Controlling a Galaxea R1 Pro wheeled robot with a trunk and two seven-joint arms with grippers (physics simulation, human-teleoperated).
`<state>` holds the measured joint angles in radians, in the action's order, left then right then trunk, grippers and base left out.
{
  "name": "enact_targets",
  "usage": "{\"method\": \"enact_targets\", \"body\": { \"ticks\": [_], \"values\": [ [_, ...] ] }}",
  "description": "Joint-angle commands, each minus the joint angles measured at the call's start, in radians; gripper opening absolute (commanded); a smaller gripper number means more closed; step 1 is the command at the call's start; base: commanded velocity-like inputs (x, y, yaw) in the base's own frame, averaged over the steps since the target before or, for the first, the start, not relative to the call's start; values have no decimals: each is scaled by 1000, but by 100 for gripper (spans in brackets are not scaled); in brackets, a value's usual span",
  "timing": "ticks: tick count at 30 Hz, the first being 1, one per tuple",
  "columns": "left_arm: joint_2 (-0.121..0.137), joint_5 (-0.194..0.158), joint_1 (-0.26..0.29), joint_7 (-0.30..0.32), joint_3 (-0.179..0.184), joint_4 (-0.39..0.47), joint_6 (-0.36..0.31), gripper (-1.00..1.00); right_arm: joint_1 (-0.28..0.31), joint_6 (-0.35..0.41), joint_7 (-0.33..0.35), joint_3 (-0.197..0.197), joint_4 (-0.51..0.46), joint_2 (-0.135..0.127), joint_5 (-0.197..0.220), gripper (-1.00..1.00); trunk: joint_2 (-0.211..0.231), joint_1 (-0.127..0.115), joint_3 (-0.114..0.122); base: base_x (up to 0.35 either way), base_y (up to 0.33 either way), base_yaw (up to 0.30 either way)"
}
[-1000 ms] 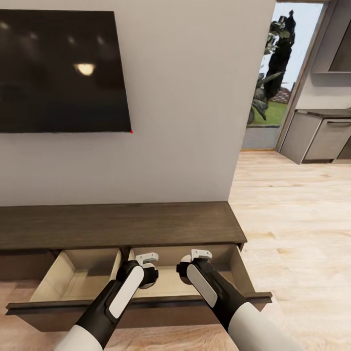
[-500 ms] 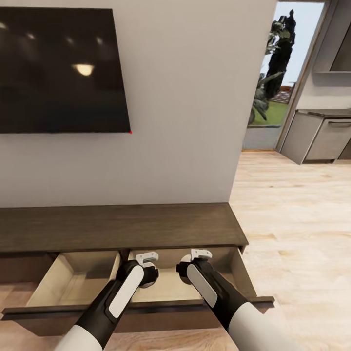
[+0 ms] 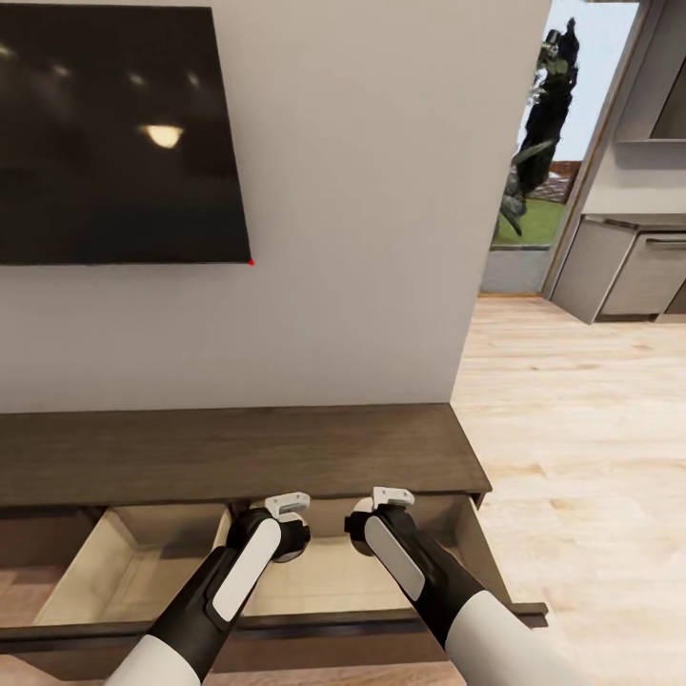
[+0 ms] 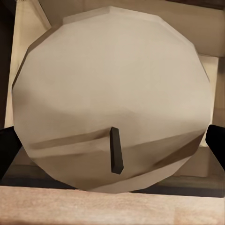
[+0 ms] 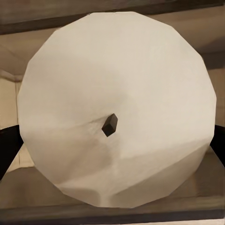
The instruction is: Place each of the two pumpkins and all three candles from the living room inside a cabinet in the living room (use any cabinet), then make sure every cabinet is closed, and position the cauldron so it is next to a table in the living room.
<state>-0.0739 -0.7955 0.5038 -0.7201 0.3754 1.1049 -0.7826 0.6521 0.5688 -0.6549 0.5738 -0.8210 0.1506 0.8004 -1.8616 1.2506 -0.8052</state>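
Note:
The dark-brown cabinet point(image 3: 238, 453) stands against the wall with its wide drawer point(image 3: 133, 562) pulled out, showing a pale beige interior. My left gripper point(image 3: 283, 538) and right gripper point(image 3: 367, 532) hang side by side over the drawer's right half. The left wrist view shows a squat grey-brown candle point(image 4: 108, 84) with a dark wick, held between my dark fingers point(image 4: 7, 150). In the right wrist view a second candle point(image 5: 117, 93) sits between the fingers point(image 5: 9, 145) in the same way. Pumpkins, cauldron and table are out of view.
A black TV point(image 3: 114, 133) hangs on the wall above the cabinet. To the right, light wood floor point(image 3: 591, 429) leads to a doorway with a plant point(image 3: 543, 124) and grey kitchen cupboards point(image 3: 619, 272).
The whole view has shifted: the cabinet and open drawer now sit lower and nearer, so the camera has moved closer. Both arms keep the same pose with their candles.

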Motion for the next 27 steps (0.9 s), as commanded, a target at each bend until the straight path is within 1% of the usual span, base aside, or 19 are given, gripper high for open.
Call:
{"method": "enact_targets", "body": {
  "ticks": [1,8,27],
  "values": [
    [0,-7,1,-16,2,1,-3,-100,1,2,-9,3,-1,-1,8,-100,0,0,-1,42,0,0],
    [1,-7,1,-18,2,4,-1,-100,1,2,-9,3,-1,-2,7,-100,0,0,-1,9,0,0],
    [-1,-7,1,-19,3,-7,6,-100,1,2,-9,3,0,-2,7,-100,-133,73,-60,0,0,0]
  ]
}}
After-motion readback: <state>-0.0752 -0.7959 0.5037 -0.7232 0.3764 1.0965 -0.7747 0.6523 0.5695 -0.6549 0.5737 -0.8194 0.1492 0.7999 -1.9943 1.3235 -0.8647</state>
